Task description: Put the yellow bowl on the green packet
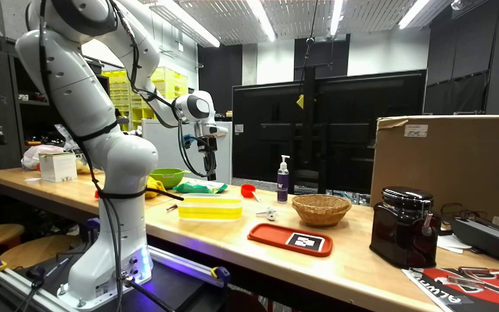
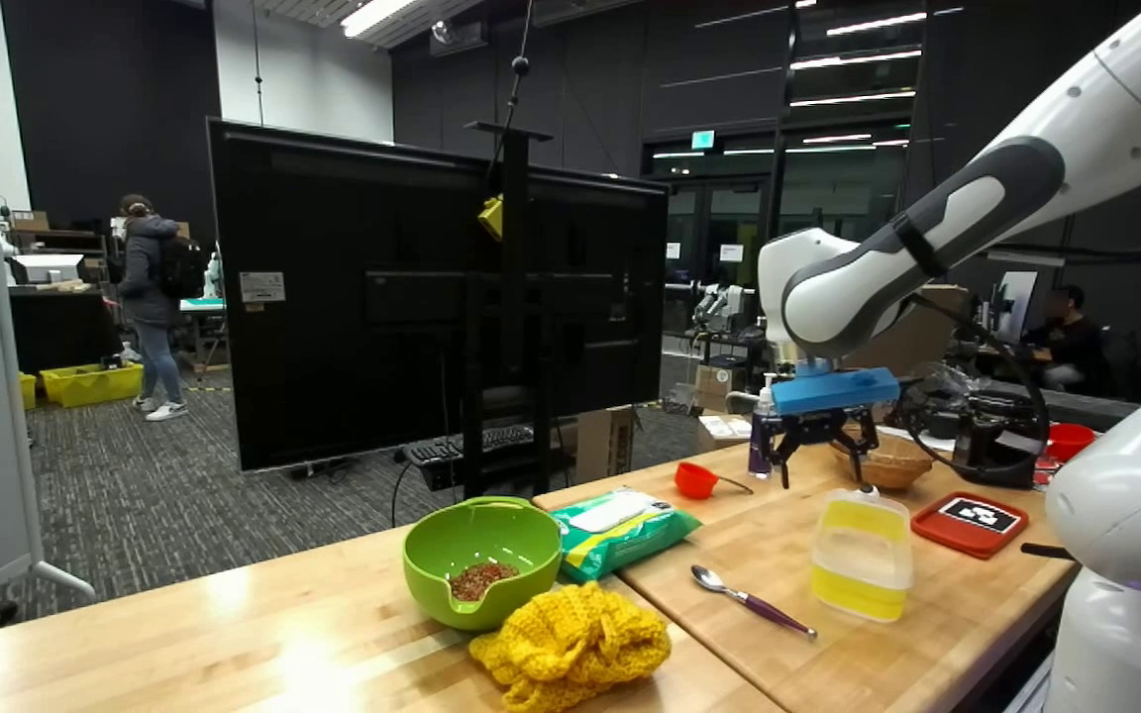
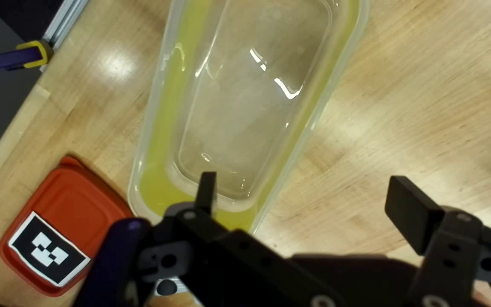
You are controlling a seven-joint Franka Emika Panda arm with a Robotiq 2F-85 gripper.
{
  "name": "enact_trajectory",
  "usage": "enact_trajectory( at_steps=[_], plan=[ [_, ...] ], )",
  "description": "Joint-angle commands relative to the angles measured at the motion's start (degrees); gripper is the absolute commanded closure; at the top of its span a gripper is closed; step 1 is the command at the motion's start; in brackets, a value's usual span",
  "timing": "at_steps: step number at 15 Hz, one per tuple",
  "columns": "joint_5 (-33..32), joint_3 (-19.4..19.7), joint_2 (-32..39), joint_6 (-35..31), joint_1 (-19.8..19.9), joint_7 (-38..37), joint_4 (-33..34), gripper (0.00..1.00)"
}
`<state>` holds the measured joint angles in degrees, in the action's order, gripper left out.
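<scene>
The yellow bowl is a clear-walled, rectangular dish with a yellow band, standing upright on the wooden table in both exterior views. It fills the upper middle of the wrist view. The green packet lies flat on the table beside the green bowl, also in an exterior view. It is out of the wrist view, apart from a possible green speck at the right edge. My gripper is open and empty above the table. In the wrist view, one finger overlaps the bowl's near end; the other is over bare wood.
A spoon lies between packet and bowl. A red measuring cup, soap bottle, woven basket and red tray are nearby. A green bowl and yellow knit cloth sit by the packet.
</scene>
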<state>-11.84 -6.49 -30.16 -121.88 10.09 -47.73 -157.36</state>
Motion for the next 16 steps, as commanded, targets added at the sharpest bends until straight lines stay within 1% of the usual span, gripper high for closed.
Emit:
enact_trajectory(
  at_steps=[1, 7, 11, 16],
  plan=[
    [0.9, 1.3, 0.7, -2.4, -0.3, 0.8, -0.7, 0.00],
    [2.7, 3.3, 3.0, -6.6, -0.1, 1.8, -2.1, 0.00],
    [4.4, 4.7, 6.2, -8.3, -0.1, 3.1, -1.5, 0.00],
    [7.6, 6.5, 11.0, -13.3, -0.2, 6.5, -1.6, 0.00]
  ],
)
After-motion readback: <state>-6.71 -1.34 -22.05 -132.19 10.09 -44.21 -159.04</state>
